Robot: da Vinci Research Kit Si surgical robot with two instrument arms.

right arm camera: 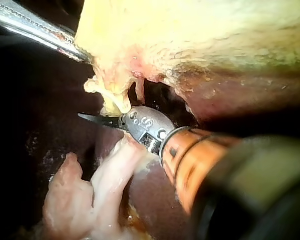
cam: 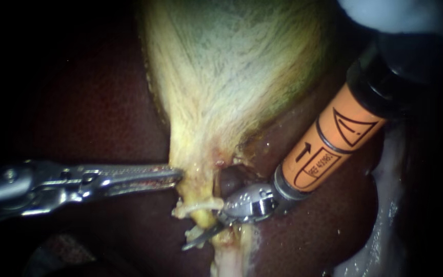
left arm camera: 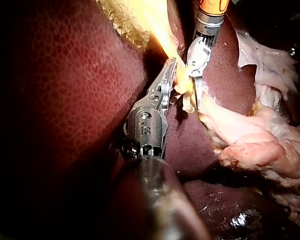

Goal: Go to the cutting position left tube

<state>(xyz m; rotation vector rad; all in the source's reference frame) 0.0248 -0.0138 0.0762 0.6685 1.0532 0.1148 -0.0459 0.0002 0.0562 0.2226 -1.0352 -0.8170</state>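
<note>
The tube [cam: 204, 214] crosses the tip of the nearer right instrument [cam: 201, 238] (the left instrument [cam: 178, 174] clamps the gallbladder [cam: 232, 77] between its jaws).

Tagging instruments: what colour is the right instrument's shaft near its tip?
The right instrument's shaft is orange with black markings; best in endoscope view.

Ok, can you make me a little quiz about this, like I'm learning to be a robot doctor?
1. Which instrument has an orange band on its shaft? A) the left instrument B) the right instrument C) both
2. True or false: the right instrument's tip rests against the wide, bulging part of the gallbladder.
3. Fill in: the dark red tissue lying around the gallbladder is the ____.

Key: 1 B. 2 False, its tip is down by the gallbladder's narrow end. 3 The liver.
</note>
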